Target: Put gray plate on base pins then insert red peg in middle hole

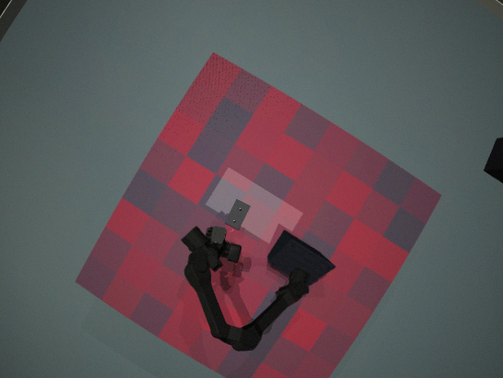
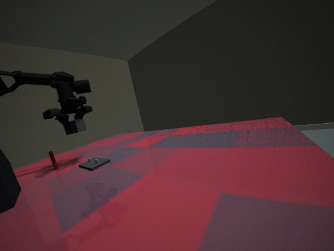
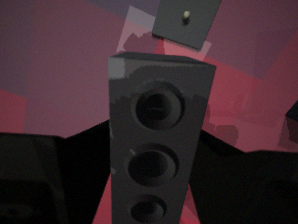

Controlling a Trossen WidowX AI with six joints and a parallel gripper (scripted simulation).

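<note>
My gripper (image 2: 72, 119) (image 3: 151, 123) is shut on the gray plate (image 1: 217, 235) (image 2: 80, 125) (image 3: 120, 135), gripping it by its long sides. The plate's row of three round holes faces the wrist camera. The plate hangs well above the table, beside and apart from the base. The flat dark base (image 1: 237, 215) (image 2: 103, 161) (image 3: 172, 29) lies on the table with two small pale pins upright; only one pin shows in the wrist view. The red peg (image 2: 53, 161) stands slightly tilted on the table beside the base; the arm hides most of it in the top view.
A dark blue block (image 1: 300, 257) (image 2: 7, 186) stands by the arm's mount, right of the base in the top view. A pale rectangle (image 1: 275, 213) lies across the checkered red and purple table top around the base. A black object (image 1: 496, 161) sits at the far right edge.
</note>
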